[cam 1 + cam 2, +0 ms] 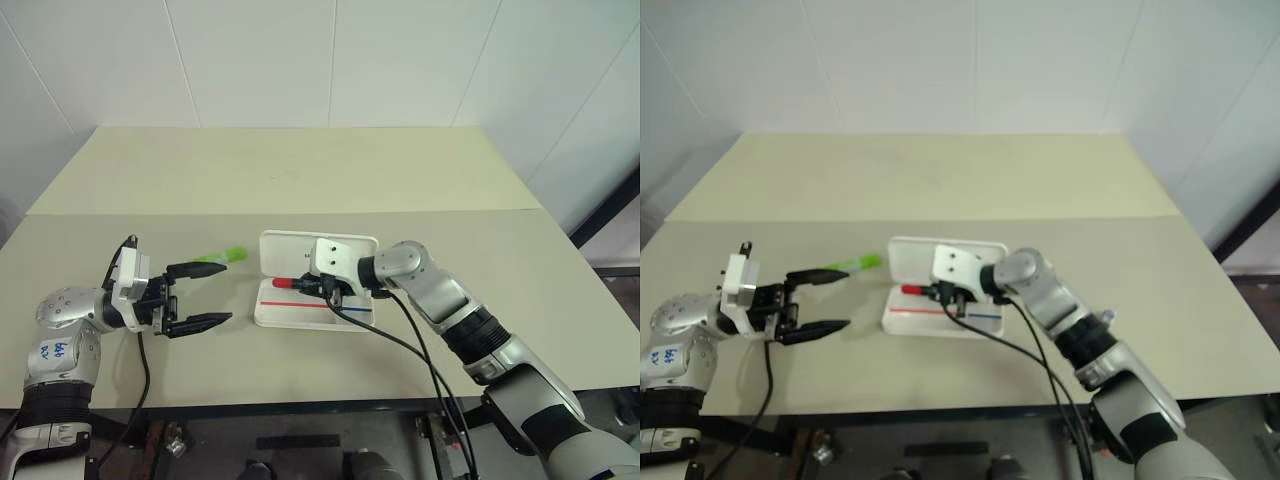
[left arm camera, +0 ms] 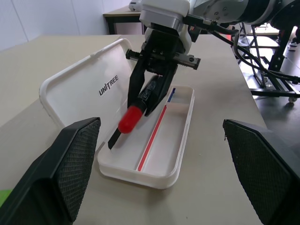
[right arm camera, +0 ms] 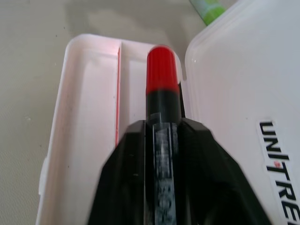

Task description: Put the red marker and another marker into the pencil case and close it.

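The pencil case [image 1: 268, 316] lies open mid-table, its lettered lid [image 2: 79, 89] leaning back. My right gripper [image 1: 300, 285] reaches in from the right, just above the tray, and is shut on the red marker [image 2: 132, 118]. The marker's red cap [image 3: 161, 75] sticks out past the fingertips and tilts down toward the tray. The other marker, bright green [image 1: 225, 258], lies on the table left of the case. My left gripper [image 1: 228, 293] is open and level just left of the case. Its upper finger is close beside the green marker, and nothing is between its fingers.
The case sits near the front edge of the beige table [image 1: 300, 170], which runs back to a white wall. A seam [image 1: 450, 210] crosses the tabletop behind the case. Black cables [image 1: 420, 360] hang from my right wrist over the front edge.
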`<action>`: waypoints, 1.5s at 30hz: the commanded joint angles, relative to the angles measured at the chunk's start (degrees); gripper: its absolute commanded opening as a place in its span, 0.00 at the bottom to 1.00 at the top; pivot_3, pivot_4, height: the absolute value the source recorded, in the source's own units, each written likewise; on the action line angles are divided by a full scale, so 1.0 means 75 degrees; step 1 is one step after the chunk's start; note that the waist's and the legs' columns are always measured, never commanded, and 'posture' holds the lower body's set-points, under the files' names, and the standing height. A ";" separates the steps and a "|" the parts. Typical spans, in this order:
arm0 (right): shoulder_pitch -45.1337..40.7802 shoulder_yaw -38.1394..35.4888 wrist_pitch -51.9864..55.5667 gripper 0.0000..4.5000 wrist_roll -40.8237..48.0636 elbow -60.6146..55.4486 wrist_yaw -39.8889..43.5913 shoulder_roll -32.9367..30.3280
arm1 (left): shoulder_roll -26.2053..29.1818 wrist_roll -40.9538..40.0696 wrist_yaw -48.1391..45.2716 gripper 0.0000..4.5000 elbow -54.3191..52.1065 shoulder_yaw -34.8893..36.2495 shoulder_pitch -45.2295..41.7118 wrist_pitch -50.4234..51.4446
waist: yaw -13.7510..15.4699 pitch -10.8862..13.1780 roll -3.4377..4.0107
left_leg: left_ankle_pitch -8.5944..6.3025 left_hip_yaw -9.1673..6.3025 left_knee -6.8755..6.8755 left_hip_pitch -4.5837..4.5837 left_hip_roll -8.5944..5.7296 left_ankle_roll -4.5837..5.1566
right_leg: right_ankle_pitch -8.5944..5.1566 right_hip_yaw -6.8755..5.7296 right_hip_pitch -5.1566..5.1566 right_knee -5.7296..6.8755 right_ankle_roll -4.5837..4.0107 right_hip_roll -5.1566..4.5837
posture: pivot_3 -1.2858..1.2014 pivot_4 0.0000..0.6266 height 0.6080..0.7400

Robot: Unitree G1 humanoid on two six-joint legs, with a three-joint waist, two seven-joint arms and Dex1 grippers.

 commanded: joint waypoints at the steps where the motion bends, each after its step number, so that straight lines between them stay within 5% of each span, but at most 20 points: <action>1: 0.0033 -0.0342 -0.0034 0.60 0.0105 -0.0407 0.0259 -0.0124 | 0.0137 -0.0189 0.0019 1.00 -0.0191 0.0152 -0.0052 0.0014 | 0.0000 0.0000 0.0000 | 0.0000 0.0000 0.0000 0.0001 0.0000 0.0000 | 0.0000 0.0000 0.0000 0.0000 0.0000 0.0001 | 0.52 0.24 1.00; 7: 0.0430 -0.0686 0.0721 0.99 0.0627 -0.1694 0.0753 -0.0419 | 0.0128 -0.0190 0.0004 1.00 -0.0191 0.0129 -0.0071 0.0050 | 0.0006 0.0000 0.0000 | 0.0000 0.0000 0.0003 0.0000 -0.0001 0.0000 | 0.0000 0.0000 0.0001 0.0000 0.0000 0.0000 | 0.52 0.24 1.00; 14: 0.0968 -0.1503 0.2051 0.99 0.1872 -0.3635 0.0827 -0.0627 | 0.0100 -0.0074 0.0128 1.00 -0.0170 0.0082 -0.0134 0.0005 | 0.0018 0.0000 0.0000 | 0.0000 -0.0007 0.0002 0.0000 0.0003 0.0000 | 0.0000 -0.0003 0.0003 0.0001 -0.0001 0.0001 | 0.52 0.24 1.00; 20: 0.1776 -0.3161 0.2745 0.99 0.3711 -0.4985 0.0171 -0.0284 | 0.0041 0.0278 0.0325 1.00 0.0523 0.0053 -0.0561 -0.0702 | 0.0038 0.0000 0.0000 | 0.0000 -0.0014 0.0002 -0.0004 -0.0001 0.0000 | 0.0000 -0.0009 0.0007 -0.0004 -0.0001 -0.0005 | 0.52 0.24 1.00; 34: 0.3390 -0.4348 0.2623 0.99 0.3710 -0.5623 -0.0853 -0.1910 | 0.0316 0.2285 0.1281 1.00 0.5702 -0.0605 -0.3718 -0.2768 | 0.0115 0.0001 -0.0002 | 0.0000 -0.0002 0.0003 -0.0014 -0.0028 0.0001 | 0.0000 -0.0011 0.0004 -0.0022 0.0001 0.0055 | 0.52 0.24 1.00; 45: 0.3857 -0.4477 0.2592 0.99 0.3864 -0.5990 -0.1475 -0.1972 | 0.0165 0.4237 0.3185 1.00 0.7841 -0.1677 -0.5508 -0.1893 | 0.0235 0.0002 -0.0004 | 0.0000 0.0002 0.0032 -0.0069 -0.0033 0.0000 | 0.0002 -0.0041 -0.0026 -0.0009 0.0005 0.0060 | 0.52 0.24 1.00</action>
